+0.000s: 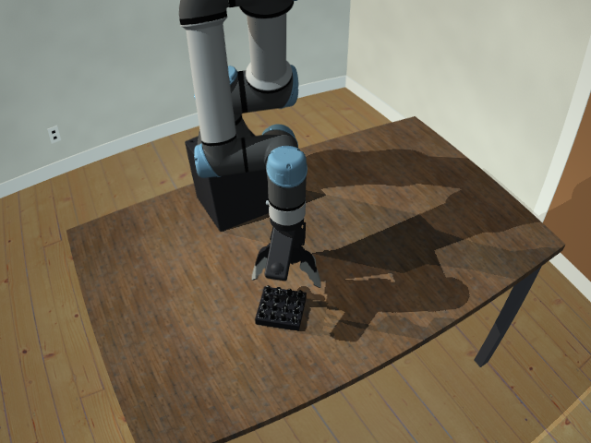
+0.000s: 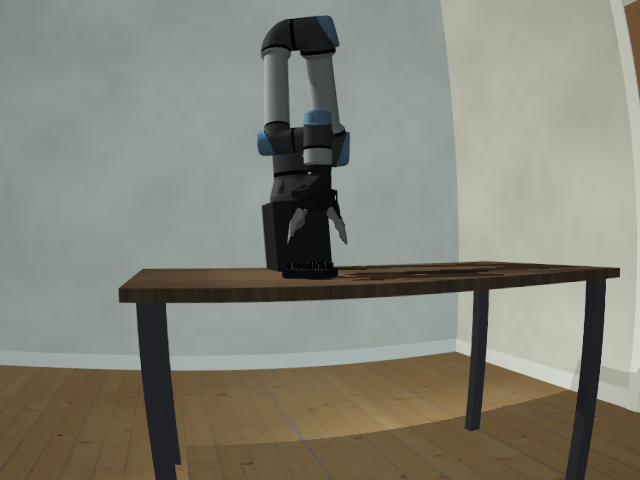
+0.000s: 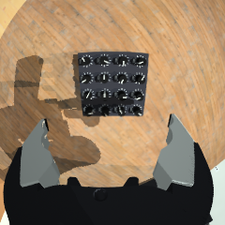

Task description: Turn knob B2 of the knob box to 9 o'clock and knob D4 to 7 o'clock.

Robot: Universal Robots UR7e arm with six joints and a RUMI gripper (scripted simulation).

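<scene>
Approach is the step in hand — I hang above the knob box (image 1: 282,308), which sits flat on the bench (image 1: 143,286) just in front of my base, and no knob is touched yet. My gripper (image 1: 285,275) points straight down, jaws spread wide with nothing between them. The wrist view shows all sixteen knobs ahead of my fingertips, but I cannot make out the socket side, so rows stay unsettled. Next, I judge — centre over B2, descend, close on it.
</scene>
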